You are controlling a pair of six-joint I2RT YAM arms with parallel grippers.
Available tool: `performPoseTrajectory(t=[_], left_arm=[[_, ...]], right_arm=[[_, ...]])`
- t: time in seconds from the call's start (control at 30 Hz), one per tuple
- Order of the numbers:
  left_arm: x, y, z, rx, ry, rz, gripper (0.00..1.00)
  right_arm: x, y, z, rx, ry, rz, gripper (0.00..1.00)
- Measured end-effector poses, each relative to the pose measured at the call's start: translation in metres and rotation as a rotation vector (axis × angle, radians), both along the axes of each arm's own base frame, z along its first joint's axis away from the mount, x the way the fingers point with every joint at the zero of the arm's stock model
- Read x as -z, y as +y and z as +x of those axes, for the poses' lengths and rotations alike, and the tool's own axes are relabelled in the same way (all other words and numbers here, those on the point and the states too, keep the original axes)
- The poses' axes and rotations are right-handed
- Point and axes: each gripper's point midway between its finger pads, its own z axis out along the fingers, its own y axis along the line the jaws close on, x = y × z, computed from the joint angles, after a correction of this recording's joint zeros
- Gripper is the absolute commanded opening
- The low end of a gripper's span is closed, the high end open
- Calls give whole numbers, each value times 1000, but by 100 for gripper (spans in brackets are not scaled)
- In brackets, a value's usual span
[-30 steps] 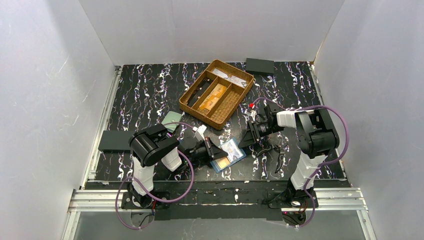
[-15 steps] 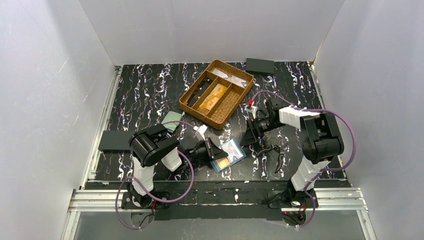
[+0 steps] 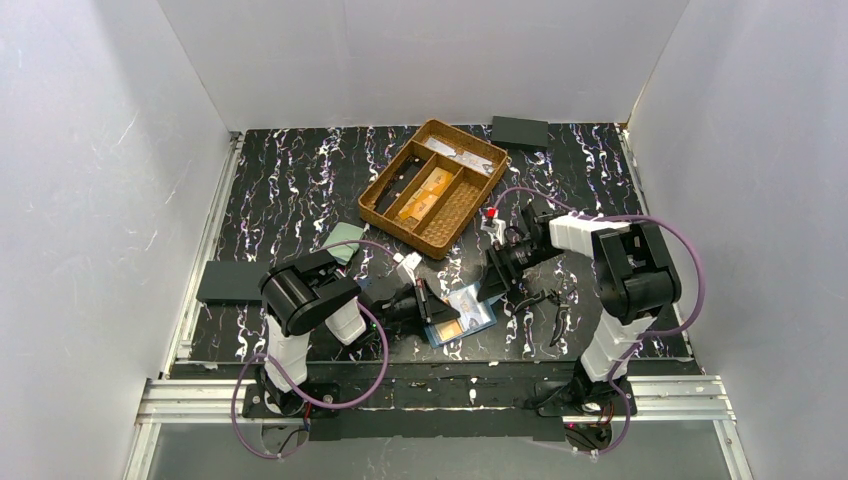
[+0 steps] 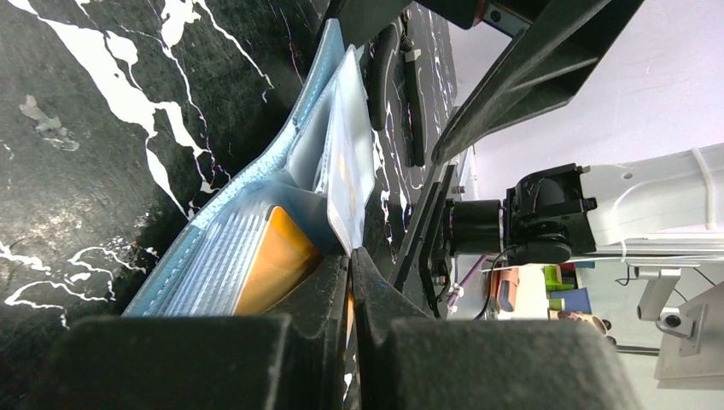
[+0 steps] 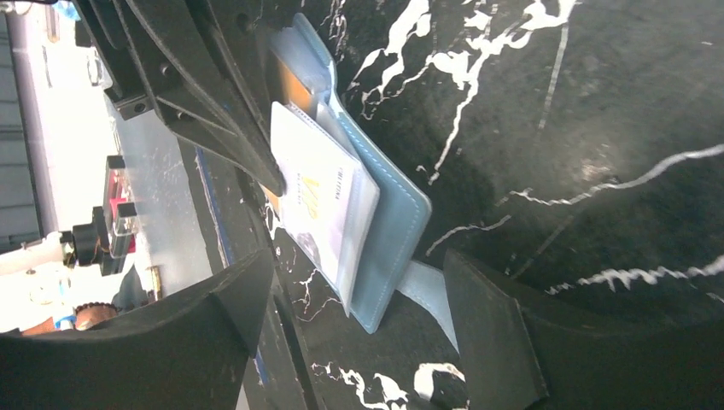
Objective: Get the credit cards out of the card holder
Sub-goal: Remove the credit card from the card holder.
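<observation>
The light blue card holder lies open on the mat between my arms. My left gripper is at its left half, shut on the edge of an orange credit card; a thin orange sliver shows between the closed jaws. The card still sits partly in the ribbed pocket of the holder. My right gripper is open, its jaws standing either side of the holder's right end and snap tab, touching nothing. A white card in a clear sleeve lies on that half.
A wicker tray with several compartments, orange cards in the middle ones, stands behind the holder. A pale green wallet lies by my left arm. A dark box sits at the back, a dark flat pad at the left edge.
My right gripper has turned a little and opened wider at the holder's right end. The left gripper stays shut on the orange card; the holder has shifted slightly.
</observation>
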Motion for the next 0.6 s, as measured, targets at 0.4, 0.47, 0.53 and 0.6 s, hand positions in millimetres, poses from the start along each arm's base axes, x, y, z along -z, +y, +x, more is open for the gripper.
performPoseTrajectory(t=[0.4, 0.47, 0.53, 0.6], left_arm=[[1, -1, -3, 16, -4, 4, 0], [1, -1, -3, 15, -4, 5, 0], [1, 0, -4, 15, -4, 5, 0], [1, 0, -4, 14, -3, 6, 0]], right_arm=[[10, 6, -8, -52, 47, 2, 7], [8, 6, -9, -55, 50, 6, 4], [8, 6, -9, -56, 51, 6, 2], [8, 5, -8, -56, 51, 2, 1]])
